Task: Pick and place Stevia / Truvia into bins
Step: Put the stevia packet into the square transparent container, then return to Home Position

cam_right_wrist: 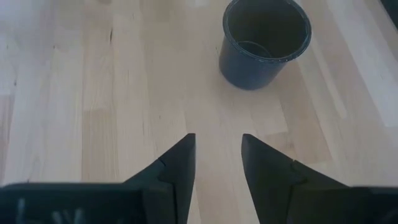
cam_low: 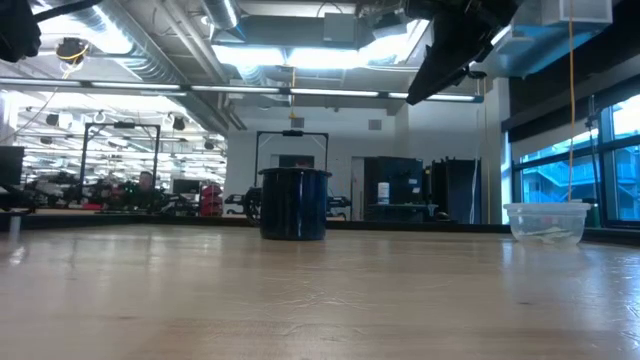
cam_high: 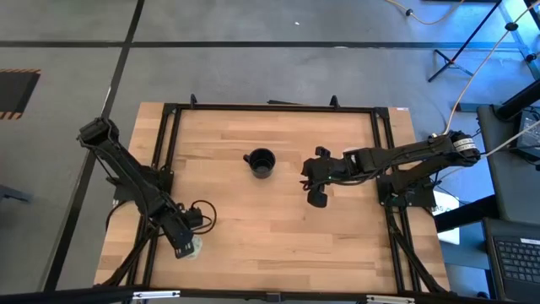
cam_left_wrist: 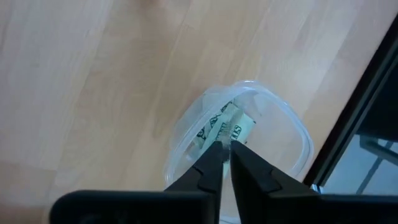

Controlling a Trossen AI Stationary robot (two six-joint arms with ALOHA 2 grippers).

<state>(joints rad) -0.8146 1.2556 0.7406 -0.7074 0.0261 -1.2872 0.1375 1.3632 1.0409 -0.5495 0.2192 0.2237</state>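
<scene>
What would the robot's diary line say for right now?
left gripper: over the clear bin, packets inside | right gripper: open, empty, raised near black cup | table: no loose packets seen

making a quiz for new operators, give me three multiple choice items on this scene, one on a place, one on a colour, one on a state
1. Where does the left gripper hang?
A. over the black cup
B. over the clear bin with the packets
C. off the table

2. What colour is the cup?
A. black
B. red
C. white

3. How do the right gripper's fingers stand?
A. shut on a packet
B. shut on the cup's rim
C. apart, holding nothing

Answers:
1 B, the left wrist view looks past the fingers straight into the clear bin, where the green and white packets lie.
2 A, it looks black in the high view and dark in the right wrist view.
3 C, the right wrist view shows bare wooden table in the gap between them.
</scene>
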